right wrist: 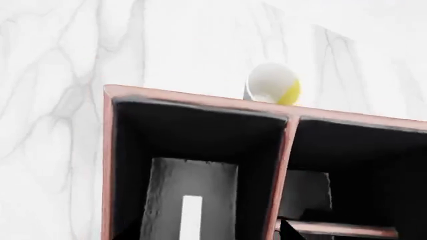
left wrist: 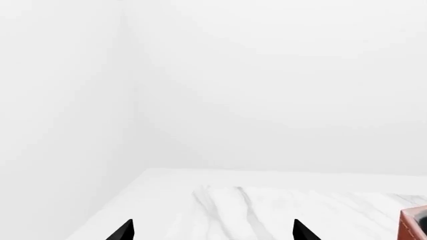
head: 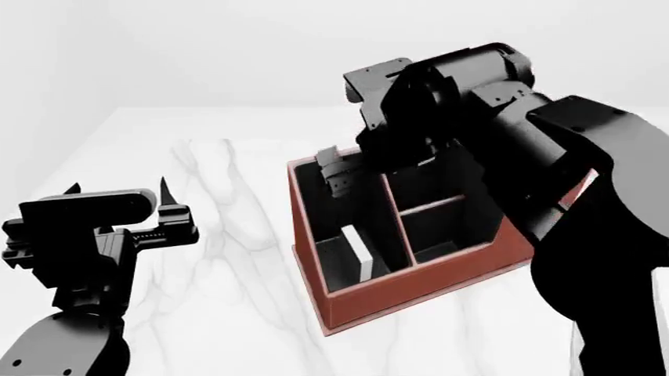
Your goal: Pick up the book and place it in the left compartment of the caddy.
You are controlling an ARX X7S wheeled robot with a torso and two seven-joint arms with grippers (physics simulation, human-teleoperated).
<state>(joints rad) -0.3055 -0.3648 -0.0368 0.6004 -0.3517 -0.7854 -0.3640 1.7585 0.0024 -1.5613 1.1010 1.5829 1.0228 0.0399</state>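
Note:
The reddish-brown caddy [head: 418, 286] with its black inside stands on the white marble table. The book [head: 358, 252], dark cover and white page edge, stands inside the left compartment [head: 324, 211] near its low front wall. The right wrist view looks straight down on the book [right wrist: 191, 220] in that slot. My right gripper [head: 334, 174] hangs open over the back of the same compartment, apart from the book; both fingertips show in its wrist view. My left gripper [left wrist: 213, 231] is open and empty over the table, left of the caddy [left wrist: 413, 225].
A round white and yellow object [right wrist: 272, 84] sits on the table just outside one caddy wall; the head view does not show it. The marble table [head: 240, 235] ends at a far edge and a left edge against white walls. My right arm [head: 565, 172] covers the caddy's right part.

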